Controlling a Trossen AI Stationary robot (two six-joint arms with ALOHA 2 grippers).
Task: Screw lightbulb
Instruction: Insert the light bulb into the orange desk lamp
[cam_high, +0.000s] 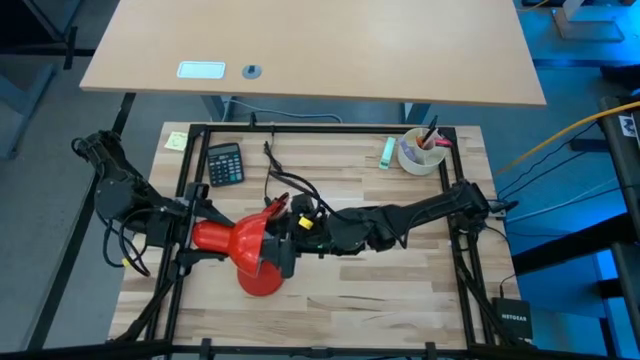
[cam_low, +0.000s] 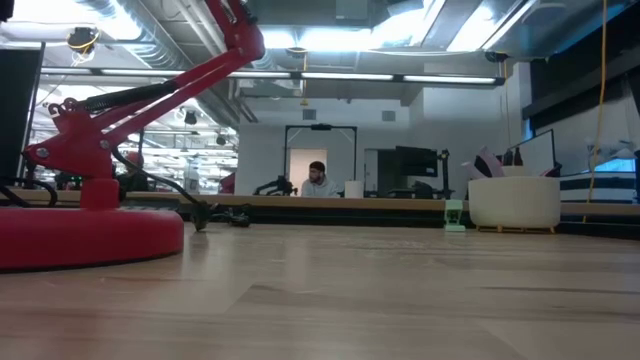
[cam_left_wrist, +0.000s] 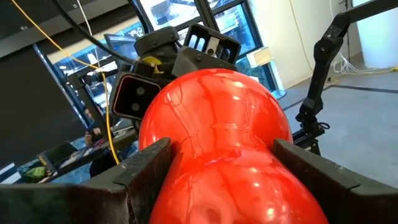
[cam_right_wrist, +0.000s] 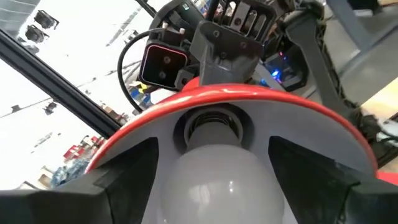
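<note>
Clearly, I had both arms meeting at the red desk lamp (cam_high: 245, 243), toward seven o'clock on the table. My left gripper (cam_left_wrist: 221, 180) had its fingers pressed against either side of the lamp head's rounded back, apparently to keep the head from turning. My right gripper (cam_right_wrist: 211, 171), reaching in from three o'clock, pinched the lightbulb (cam_right_wrist: 214, 180) between its two fingers, the bulb's silvery base (cam_right_wrist: 211, 127) sitting at the socket mouth inside the shade's white interior. I judged the threads only partly engaged, so twisting remained. The calculator (cam_high: 225, 163) and the cup of pens (cam_high: 421, 152) stood well apart along the twelve o'clock edge, out of the way.
</note>
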